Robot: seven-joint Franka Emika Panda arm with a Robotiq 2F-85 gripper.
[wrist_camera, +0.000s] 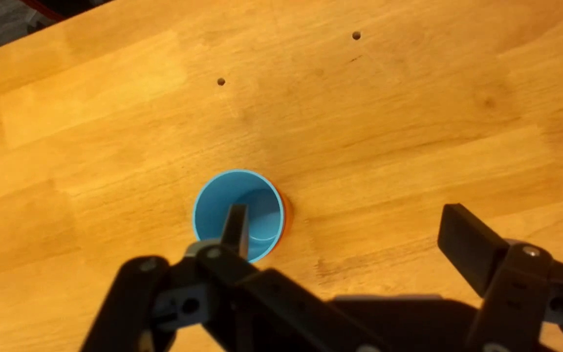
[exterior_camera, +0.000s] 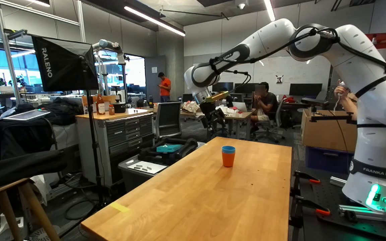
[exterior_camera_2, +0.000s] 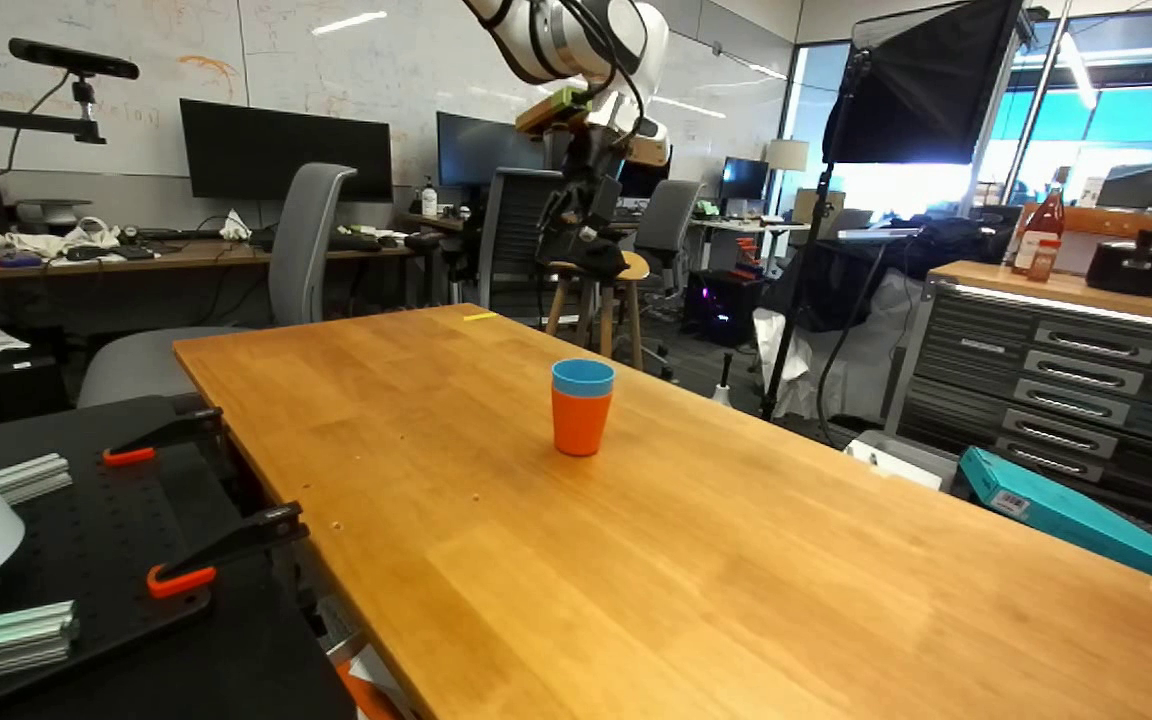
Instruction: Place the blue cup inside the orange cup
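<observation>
Your blue cup (exterior_camera_2: 582,378) sits upright inside the orange cup (exterior_camera_2: 580,424); in both exterior views a blue band shows above the orange rim. The orange cup stands upright on the wooden table (exterior_camera_2: 756,580). You have the gripper (wrist_camera: 344,210) higher than the orange cup and well apart from it, on the end of the white Franka arm (exterior_camera: 270,36). Its fingers (wrist_camera: 472,247) are spread wide and grasp nothing. In the wrist view, one fingertip overlaps the blue cup's mouth, and a sliver of the orange cup's wall shows beside the blue rim. In an exterior view, yellow tape (exterior_camera: 120,207) lies on the table, well apart from the orange cup.
</observation>
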